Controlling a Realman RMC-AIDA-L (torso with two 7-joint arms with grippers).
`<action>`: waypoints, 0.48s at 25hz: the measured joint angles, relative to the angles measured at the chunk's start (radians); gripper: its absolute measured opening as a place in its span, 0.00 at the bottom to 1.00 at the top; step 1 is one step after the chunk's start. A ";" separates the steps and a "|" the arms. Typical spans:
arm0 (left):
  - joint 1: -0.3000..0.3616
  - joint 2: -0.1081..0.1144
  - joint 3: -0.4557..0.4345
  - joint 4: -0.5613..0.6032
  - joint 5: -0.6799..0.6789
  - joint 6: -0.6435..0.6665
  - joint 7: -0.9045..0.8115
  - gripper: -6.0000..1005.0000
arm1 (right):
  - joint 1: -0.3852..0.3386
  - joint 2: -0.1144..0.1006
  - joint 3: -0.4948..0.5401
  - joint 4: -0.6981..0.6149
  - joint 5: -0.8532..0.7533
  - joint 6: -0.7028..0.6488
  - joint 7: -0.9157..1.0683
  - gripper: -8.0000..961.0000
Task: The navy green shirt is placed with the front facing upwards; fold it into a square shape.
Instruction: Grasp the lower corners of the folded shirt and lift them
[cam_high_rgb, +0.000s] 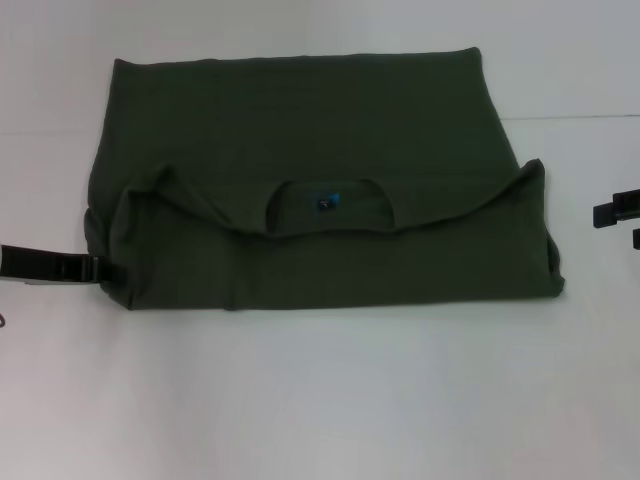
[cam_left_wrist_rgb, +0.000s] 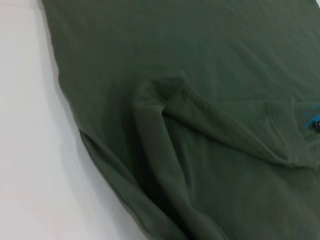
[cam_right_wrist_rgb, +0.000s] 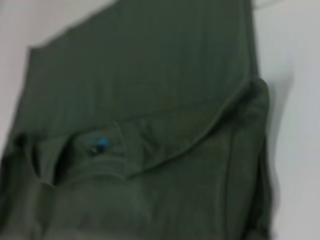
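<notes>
The navy green shirt (cam_high_rgb: 300, 120) lies flat on the white table (cam_high_rgb: 320, 400), its upper part folded down toward the near edge. The collar (cam_high_rgb: 330, 208) with a small blue label (cam_high_rgb: 328, 199) faces up at the middle. My left gripper (cam_high_rgb: 88, 268) sits low at the shirt's near-left corner, its tip against the cloth edge. The left wrist view shows a raised fold of the shirt (cam_left_wrist_rgb: 165, 130) and the label (cam_left_wrist_rgb: 314, 120). My right gripper (cam_high_rgb: 625, 225) hovers open off the shirt's right side, apart from it. The shirt (cam_right_wrist_rgb: 150, 75) and label (cam_right_wrist_rgb: 100, 143) fill the right wrist view.
White table surface surrounds the shirt, with a wide bare strip toward the near edge. A faint seam line (cam_high_rgb: 580, 118) crosses the table behind the shirt's right side.
</notes>
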 joint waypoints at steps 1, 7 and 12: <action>0.001 0.000 0.000 0.000 0.000 0.000 0.000 0.11 | 0.019 0.003 -0.003 0.000 -0.043 -0.001 0.013 0.89; 0.003 0.000 -0.001 0.000 -0.001 0.003 0.000 0.11 | 0.085 0.051 -0.019 0.036 -0.169 0.054 0.027 0.89; 0.006 0.000 -0.001 0.000 -0.004 0.004 0.001 0.11 | 0.088 0.074 -0.045 0.079 -0.171 0.130 0.025 0.89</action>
